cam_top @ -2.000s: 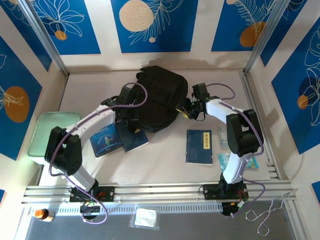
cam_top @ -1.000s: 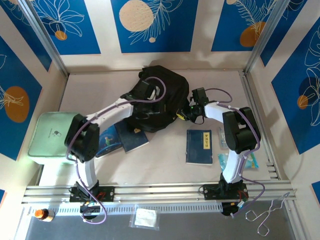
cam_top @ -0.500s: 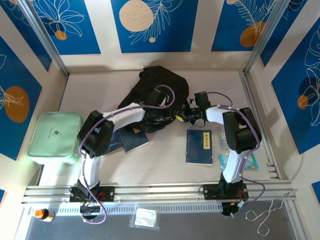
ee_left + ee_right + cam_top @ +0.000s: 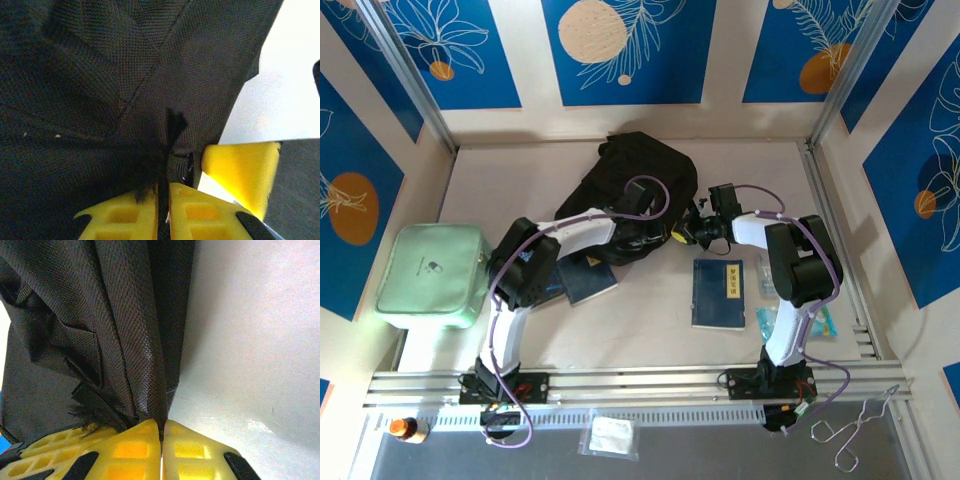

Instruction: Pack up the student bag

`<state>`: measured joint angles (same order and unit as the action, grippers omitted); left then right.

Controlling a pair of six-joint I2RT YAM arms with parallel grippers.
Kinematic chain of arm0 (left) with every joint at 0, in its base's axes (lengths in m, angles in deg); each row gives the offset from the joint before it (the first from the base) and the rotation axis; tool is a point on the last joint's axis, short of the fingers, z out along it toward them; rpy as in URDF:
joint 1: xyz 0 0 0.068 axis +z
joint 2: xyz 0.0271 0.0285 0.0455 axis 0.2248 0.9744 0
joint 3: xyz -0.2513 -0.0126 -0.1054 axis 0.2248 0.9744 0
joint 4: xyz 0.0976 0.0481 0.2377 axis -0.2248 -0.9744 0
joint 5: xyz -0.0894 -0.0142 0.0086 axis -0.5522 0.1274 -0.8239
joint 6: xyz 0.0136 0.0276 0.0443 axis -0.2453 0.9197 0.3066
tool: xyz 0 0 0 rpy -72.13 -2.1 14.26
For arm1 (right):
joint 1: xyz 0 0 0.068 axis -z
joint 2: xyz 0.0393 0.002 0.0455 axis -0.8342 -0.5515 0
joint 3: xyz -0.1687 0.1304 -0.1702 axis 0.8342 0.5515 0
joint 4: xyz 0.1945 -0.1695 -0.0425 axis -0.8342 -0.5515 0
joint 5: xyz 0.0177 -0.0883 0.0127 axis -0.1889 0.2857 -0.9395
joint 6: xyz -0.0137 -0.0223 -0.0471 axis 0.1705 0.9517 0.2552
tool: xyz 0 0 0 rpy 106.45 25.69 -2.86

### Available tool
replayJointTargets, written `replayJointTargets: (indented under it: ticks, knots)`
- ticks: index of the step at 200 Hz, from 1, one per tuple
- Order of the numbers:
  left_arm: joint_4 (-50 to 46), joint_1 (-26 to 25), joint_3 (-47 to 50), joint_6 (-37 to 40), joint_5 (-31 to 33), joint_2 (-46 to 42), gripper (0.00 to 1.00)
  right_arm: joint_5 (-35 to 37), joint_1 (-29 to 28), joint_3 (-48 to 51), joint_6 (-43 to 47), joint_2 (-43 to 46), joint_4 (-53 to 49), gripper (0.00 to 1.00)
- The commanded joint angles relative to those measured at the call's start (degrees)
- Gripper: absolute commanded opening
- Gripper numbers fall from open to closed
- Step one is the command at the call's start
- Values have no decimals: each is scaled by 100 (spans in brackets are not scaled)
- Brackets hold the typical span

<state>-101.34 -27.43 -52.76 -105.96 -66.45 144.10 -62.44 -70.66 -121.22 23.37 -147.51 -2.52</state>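
The left arm [image 4: 575, 222] and right arm [image 4: 752, 225] share white tubular links, bulky black joint housings and a purple cable [image 4: 646, 179] looping along each, while the left gripper [image 4: 163, 210] and right gripper [image 4: 162, 452] have bright yellow fingers [image 4: 195, 212] with square moulded pockets.

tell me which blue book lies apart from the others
The blue book with the yellow label, beside the right arm. The other books sit together, partly under the left arm.

A: Top external position?
B: Mounted high above the near edge of the white table [image 4: 650, 335], facing down and forward.
A: Wrist cameras?
B: Both sit very close to the large black fabric backpack [image 4: 645, 165], which the top view also covers.
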Motion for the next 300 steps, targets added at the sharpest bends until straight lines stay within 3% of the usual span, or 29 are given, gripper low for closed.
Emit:
replayJointTargets:
  ticks: [1,43,139,201,249,300]
  knots:
    - [24,-33,-288,-92,113,217,14,-205,-57,76,-41,137,-99,7]
    - [164,-36,-352,-60,31,282,24,-208,-68,67,-26,143,-116,7]
    - [799,-1,142,59,256,-335,25,-120,-48,127,-59,182,-135,6]
    - [346,31,409,420,841,-1075,28,-120,-37,152,-99,155,-101,6]
    - [-226,26,-262,623,652,-546,27,-113,-30,173,-110,162,-91,6]
    - [-854,23,-708,275,533,-154,27,-111,-30,146,-113,151,-108,6]
